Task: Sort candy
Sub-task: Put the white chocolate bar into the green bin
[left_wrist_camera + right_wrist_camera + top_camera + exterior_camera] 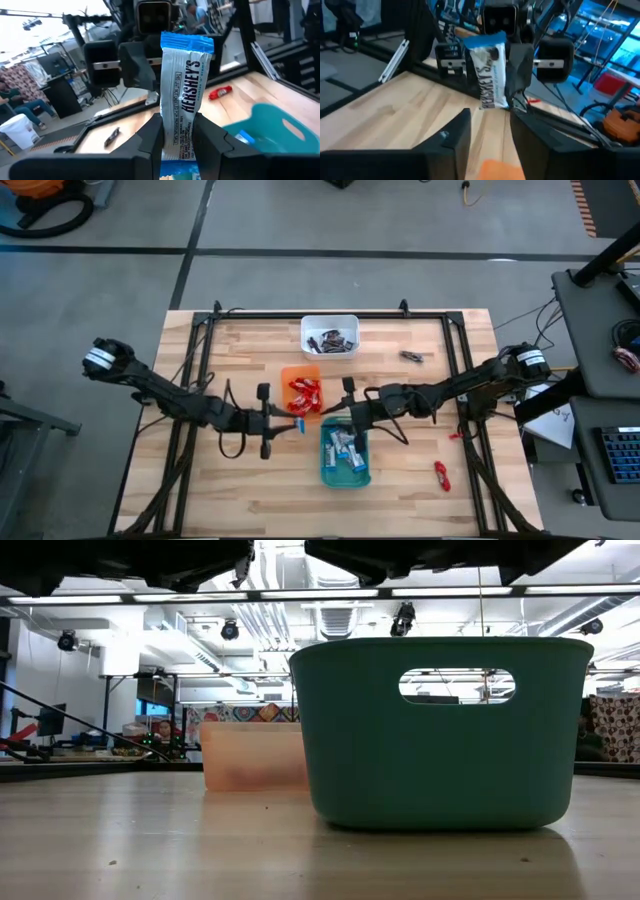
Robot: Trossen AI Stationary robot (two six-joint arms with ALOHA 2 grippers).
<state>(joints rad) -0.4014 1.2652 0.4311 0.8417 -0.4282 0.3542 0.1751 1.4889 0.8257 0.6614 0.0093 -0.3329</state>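
Note:
A blue-and-white wrapped candy stands upright in my left gripper, which is shut on it over the table's middle, left of the teal tray; from above the candy shows as a small blue spot. My right gripper faces it from the right with its fingers open and nothing between them; the candy stands just beyond its fingertips. Red candies lie in the orange tray, dark ones in the white tray, blue-and-white ones in the teal tray. My left gripper pinches the candy's lower half between its two fingers. The fingers come level from the table's left and lie across the candy. The candy stands upright, its crimped blue top end well above the fingers, lifted clear of the table.
Loose candies lie on the wood to the right: a red one near the front, a dark one farther back. The low view shows the teal tray close up, with the orange tray behind it. A black frame rims the table.

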